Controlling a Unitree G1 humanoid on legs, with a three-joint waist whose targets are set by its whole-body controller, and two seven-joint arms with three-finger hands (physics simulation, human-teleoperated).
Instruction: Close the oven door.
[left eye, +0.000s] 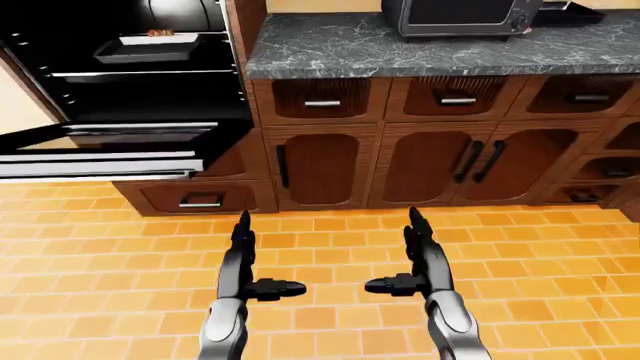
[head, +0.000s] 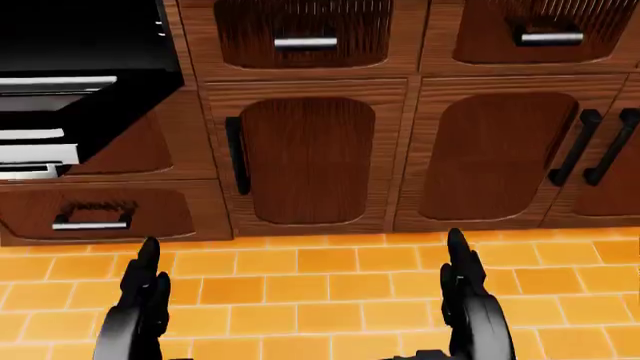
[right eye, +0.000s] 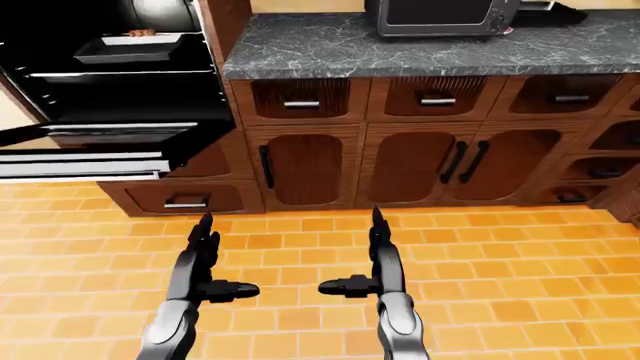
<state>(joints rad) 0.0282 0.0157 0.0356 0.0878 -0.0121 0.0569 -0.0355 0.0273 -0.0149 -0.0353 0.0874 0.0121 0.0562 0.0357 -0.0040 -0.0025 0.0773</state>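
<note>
The black oven (left eye: 140, 82) stands at the upper left of the left-eye view with its door (left eye: 110, 146) dropped flat open, the silver handle (left eye: 95, 166) along its near edge. A dark tray (left eye: 150, 49) with food rests on a rack inside. My left hand (left eye: 250, 266) and right hand (left eye: 410, 262) hover over the orange tile floor, below and to the right of the door. Both hands are open and hold nothing, fingers stretched up, thumbs pointing at each other. Neither touches the door.
Brown wooden cabinets (left eye: 430, 161) and drawers run right of the oven under a dark marble counter (left eye: 430, 45). A grey toaster oven (left eye: 460, 15) sits on the counter. A low drawer (left eye: 200, 196) lies beneath the open door. Orange tiles (left eye: 330, 300) cover the floor.
</note>
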